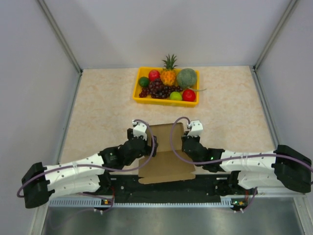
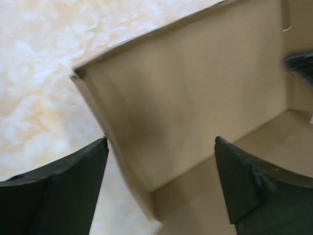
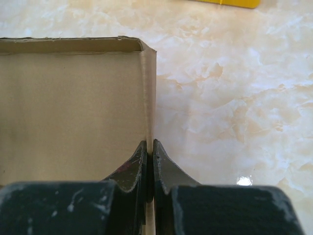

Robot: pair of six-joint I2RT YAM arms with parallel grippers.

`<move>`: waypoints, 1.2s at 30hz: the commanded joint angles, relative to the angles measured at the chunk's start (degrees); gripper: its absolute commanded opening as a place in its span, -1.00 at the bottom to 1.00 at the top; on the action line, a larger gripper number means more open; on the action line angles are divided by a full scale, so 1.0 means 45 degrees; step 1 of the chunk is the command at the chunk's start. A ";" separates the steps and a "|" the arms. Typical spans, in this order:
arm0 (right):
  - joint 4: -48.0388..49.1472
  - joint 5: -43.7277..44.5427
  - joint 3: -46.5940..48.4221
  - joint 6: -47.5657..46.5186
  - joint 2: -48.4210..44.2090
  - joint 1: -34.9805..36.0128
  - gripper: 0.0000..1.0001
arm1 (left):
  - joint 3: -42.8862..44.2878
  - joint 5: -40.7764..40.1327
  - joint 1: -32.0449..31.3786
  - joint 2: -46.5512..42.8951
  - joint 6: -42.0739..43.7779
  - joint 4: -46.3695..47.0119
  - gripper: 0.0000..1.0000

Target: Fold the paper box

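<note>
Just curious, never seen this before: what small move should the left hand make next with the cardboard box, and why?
Probably back the left hand off: it is open astride the left wall of the paper box, gripping nothing, while the right hand pinches the right wall. The near flap lies flat, unfolded.

Light: bright, even, from overhead. Shadows: soft, short, on the table (image 1: 98,103). Glare: one small white spot on the table, right wrist view. Blur: left wrist view smeared, paper box (image 2: 195,98) edges soft.
</note>
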 commanded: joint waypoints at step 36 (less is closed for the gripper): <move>-0.5521 -1.0607 0.6616 -0.8583 0.4906 -0.4249 -0.92 | 0.0963 0.9666 0.7604 -0.0751 -0.0036 0.0083 0.76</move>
